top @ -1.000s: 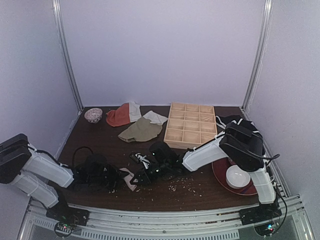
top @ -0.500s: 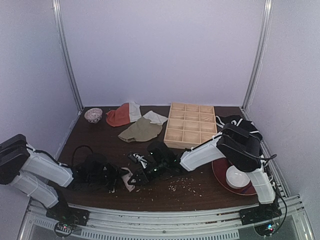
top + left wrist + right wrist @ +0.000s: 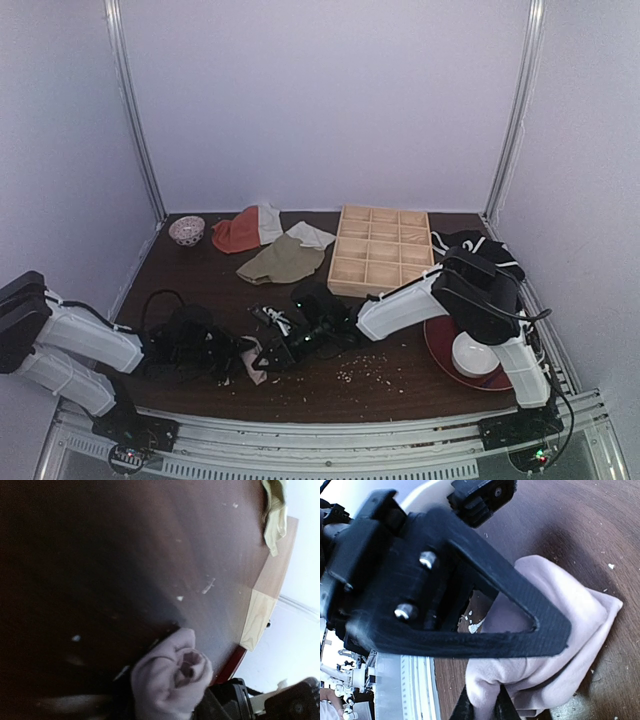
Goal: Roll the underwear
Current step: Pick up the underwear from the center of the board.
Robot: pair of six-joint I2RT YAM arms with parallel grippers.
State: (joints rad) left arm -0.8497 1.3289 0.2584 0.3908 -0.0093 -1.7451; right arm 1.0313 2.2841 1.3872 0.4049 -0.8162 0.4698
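The underwear point(image 3: 253, 359) is a small mauve-pink rolled bundle on the dark table near the front edge. The left wrist view shows its coiled end point(image 3: 175, 677) close up. My right gripper point(image 3: 279, 351) comes in from the right and is shut on a fold of the pink fabric point(image 3: 555, 610), with one black finger point(image 3: 520, 630) lying across the top of it. My left gripper point(image 3: 226, 356) sits just left of the bundle. Its fingers are lost in dark blur in its own view.
A wooden compartment box point(image 3: 382, 250) stands at the back. Left of it lie an olive cloth point(image 3: 282, 260), an orange-red and white cloth point(image 3: 245, 230) and a small bowl point(image 3: 187, 231). A red plate point(image 3: 440, 352) with a white bowl point(image 3: 474, 354) sits right. Crumbs point(image 3: 365, 368) dot the front.
My right gripper and the bundle have shifted a little to the left. The left arm has drawn back slightly to the left.
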